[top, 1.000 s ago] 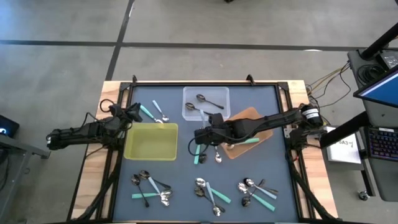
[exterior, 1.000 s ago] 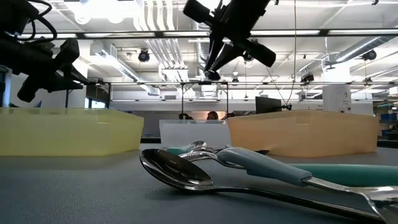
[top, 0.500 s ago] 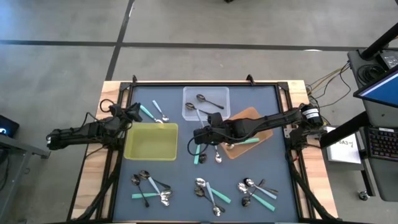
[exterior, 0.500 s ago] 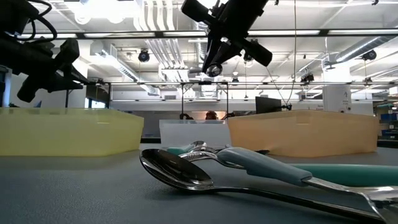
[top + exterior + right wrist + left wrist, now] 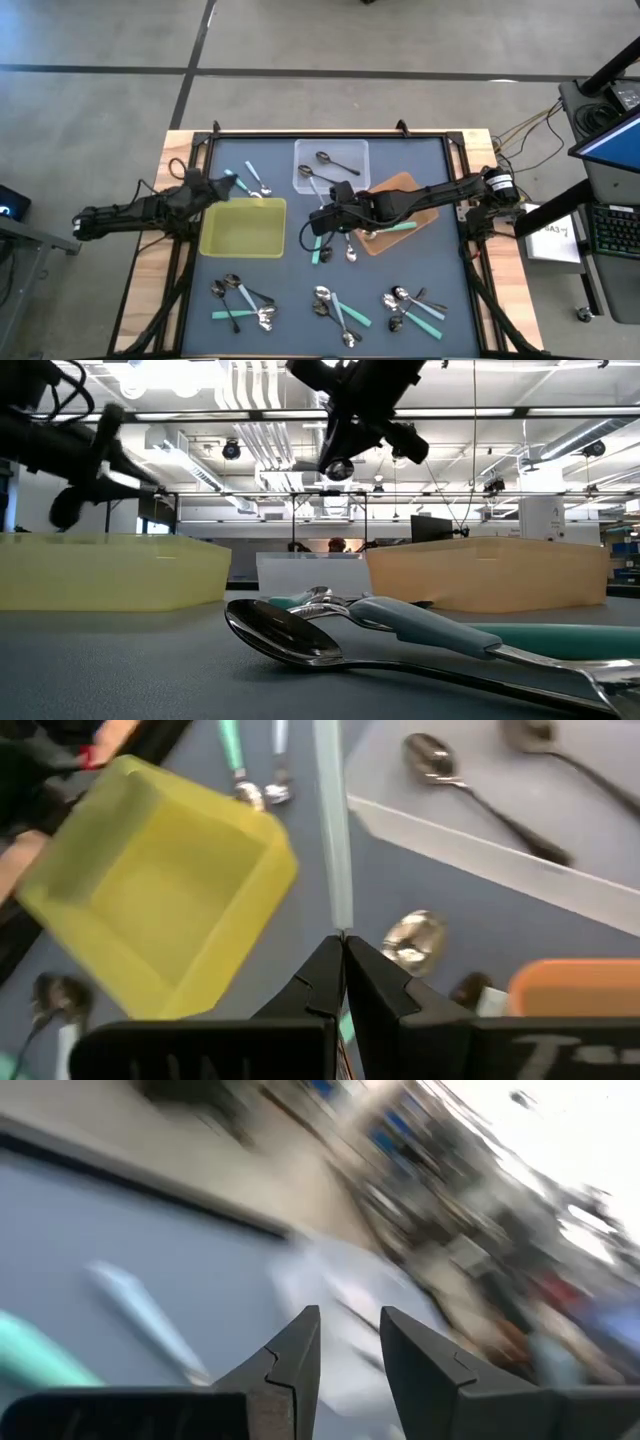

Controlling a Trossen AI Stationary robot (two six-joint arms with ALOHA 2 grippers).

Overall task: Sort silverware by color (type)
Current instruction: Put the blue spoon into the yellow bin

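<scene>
Nearest the low camera, a cluster of spoons (image 5: pixel 330 630) lies on the dark table (image 5: pixel 290 280), a shiny bowl in front and pale-blue and teal handles crossing behind it. In the high view this front edge holds three such heaps of silverware: one on the left (image 5: pixel 243 300), one in the middle (image 5: pixel 335 308) and one on the right (image 5: pixel 413 307).

Farther in sits the yellow tray (image 5: pixel 243 227), and just beside its right edge hangs the right gripper (image 5: pixel 318 219), raised above the table. Its fingers are pinched tight on the end of a pale-blue spoon (image 5: pixel 333 840), whose handle points ahead between the yellow tray and the clear tray (image 5: pixel 560 830). Loose spoons (image 5: pixel 335 248) lie below it on the table, beside the orange-brown tray (image 5: pixel 400 188), which carries a teal-handled piece (image 5: pixel 393 229).

The left gripper (image 5: pixel 212 186) hovers off the yellow tray's far left corner, fingers slightly apart with nothing between them; its wrist view is blurred. Two more utensils (image 5: pixel 247 180) lie just beyond it.

Farthest back, the clear tray holds dark metal spoons (image 5: pixel 335 162).

Writing can be read on the white card off the table's right edge.
</scene>
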